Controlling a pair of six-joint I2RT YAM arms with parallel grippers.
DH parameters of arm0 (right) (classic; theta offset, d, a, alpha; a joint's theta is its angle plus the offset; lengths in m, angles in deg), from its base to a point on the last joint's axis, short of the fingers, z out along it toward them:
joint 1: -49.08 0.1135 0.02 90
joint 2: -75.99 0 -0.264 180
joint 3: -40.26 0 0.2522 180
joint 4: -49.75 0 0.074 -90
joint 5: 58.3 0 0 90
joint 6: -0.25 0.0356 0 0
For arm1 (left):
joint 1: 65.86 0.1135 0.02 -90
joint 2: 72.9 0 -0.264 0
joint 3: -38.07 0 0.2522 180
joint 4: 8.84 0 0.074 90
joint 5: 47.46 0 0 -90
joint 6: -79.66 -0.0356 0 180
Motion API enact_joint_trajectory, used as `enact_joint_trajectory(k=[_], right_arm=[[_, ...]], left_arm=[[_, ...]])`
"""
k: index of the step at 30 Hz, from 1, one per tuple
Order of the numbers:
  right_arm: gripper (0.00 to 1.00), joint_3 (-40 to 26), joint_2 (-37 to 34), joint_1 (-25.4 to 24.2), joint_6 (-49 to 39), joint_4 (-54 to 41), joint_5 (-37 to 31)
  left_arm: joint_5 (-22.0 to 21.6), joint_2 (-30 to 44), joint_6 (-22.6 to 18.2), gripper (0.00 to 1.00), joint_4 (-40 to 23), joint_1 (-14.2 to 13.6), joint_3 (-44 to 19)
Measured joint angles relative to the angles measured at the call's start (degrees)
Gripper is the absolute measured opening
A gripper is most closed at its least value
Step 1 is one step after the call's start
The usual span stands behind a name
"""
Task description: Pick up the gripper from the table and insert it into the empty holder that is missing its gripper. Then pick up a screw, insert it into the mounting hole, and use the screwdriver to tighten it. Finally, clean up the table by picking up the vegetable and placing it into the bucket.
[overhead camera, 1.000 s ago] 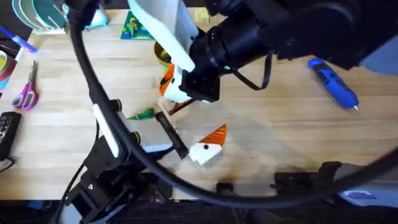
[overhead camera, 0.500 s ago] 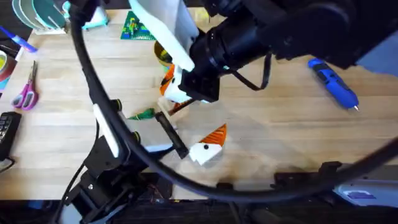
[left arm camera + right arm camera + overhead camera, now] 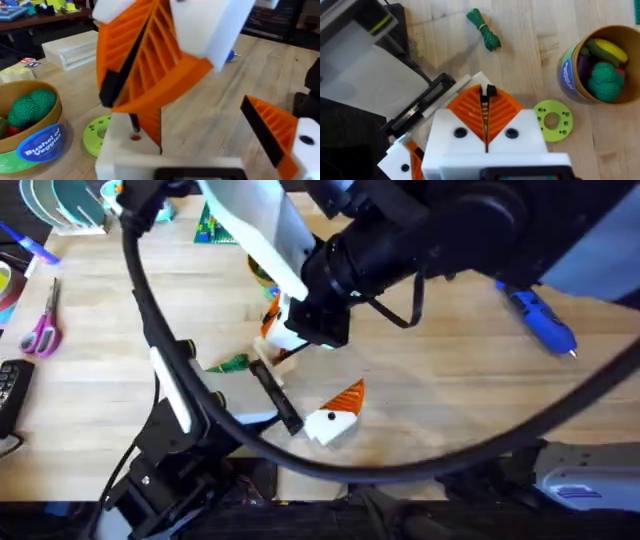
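In the right wrist view my right gripper (image 3: 487, 95) has its orange ribbed pads shut on a small black screw (image 3: 490, 91). It hangs just above the white holder (image 3: 472, 80) of my left gripper. From the left wrist view, the screw's thin shaft (image 3: 133, 121) points down at the mounting hole (image 3: 135, 137) in the holder (image 3: 120, 147). An orange gripper tip (image 3: 151, 127) stands beside that hole. The green vegetable (image 3: 230, 363) lies left of it. The blue screwdriver (image 3: 540, 315) lies far right.
The bucket (image 3: 600, 65), holding toy vegetables, stands beyond my left gripper, next to a flat green disc (image 3: 552, 119). The left gripper's other finger (image 3: 335, 415), white with an orange tip, and its black rail (image 3: 277, 398) are in front. Scissors (image 3: 42, 325) sit at the left edge.
My right gripper has come down a little. It has stayed over the holder. Nothing on the table has moved.
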Motion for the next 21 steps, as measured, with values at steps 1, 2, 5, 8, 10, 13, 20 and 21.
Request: enact_joint_trajectory(k=[1,2,5,8,10,13,20,21], right_arm=[[0.007,0.0,0.0,0.0,0.0,0.1,0.0],[0.007,0.0,0.0,0.0,0.0,0.2,0.0],[0.007,0.0,0.0,0.0,0.0,0.2,0.0],[0.007,0.0,-0.3,0.0,0.0,0.1,0.0],[0.007,0.0,-0.7,0.0,0.0,0.0,0.0],[0.007,0.0,-1.4,0.0,0.0,-0.1,0.0],[0.007,0.0,-2.8,0.0,0.0,-0.4,0.0],[0.007,0.0,-2.8,0.0,0.1,-0.6,0.0]], left_arm=[[0.0,0.0,0.0,0.993,0.0,0.0,0.0],[0.0,0.0,0.0,0.993,0.0,0.0,0.0],[0.0,0.0,0.0,0.993,0.0,0.0,0.0],[0.0,0.0,0.0,0.993,0.0,0.0,0.0],[0.0,0.0,0.0,0.993,0.0,0.0,0.0],[0.0,0.0,0.0,0.992,0.0,0.0,0.0],[0.0,0.0,0.0,0.992,0.0,0.0,0.0],[0.0,0.0,0.0,0.993,0.0,0.0,0.0]])
